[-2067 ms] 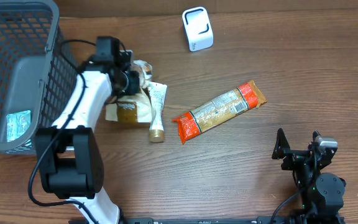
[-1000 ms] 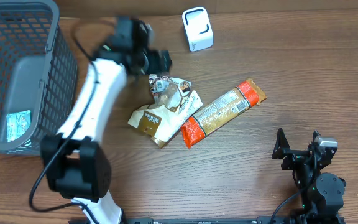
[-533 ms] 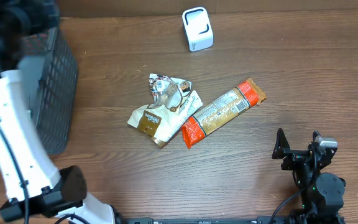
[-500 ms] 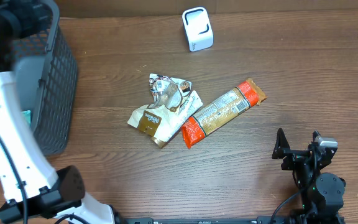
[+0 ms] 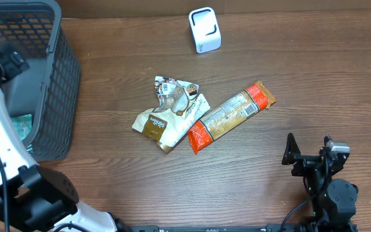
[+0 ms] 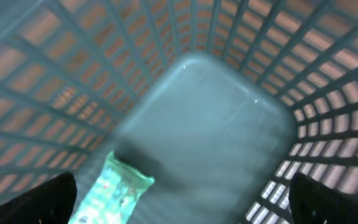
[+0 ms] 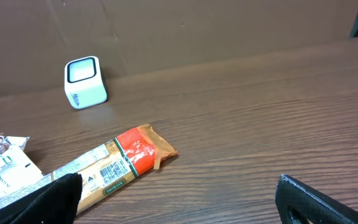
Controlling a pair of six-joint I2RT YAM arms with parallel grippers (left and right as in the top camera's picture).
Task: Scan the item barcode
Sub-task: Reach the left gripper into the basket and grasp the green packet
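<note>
Three packets lie together on the table [image 5: 314,77] overhead, the orange-ended wrapper [image 5: 229,116] well apart from the white scanner [image 5: 204,29]. Left wrist shows our left pincer [image 6: 182,186] spread above a green packet [image 6: 120,190] inside the basket [image 6: 328,93]. Right wrist shows our right pincer [image 7: 180,180] spread and the wrapper's barcode [image 7: 114,169].

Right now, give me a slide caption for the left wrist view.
Open left hand above the grey basket, a green packet lying on its floor.
</note>
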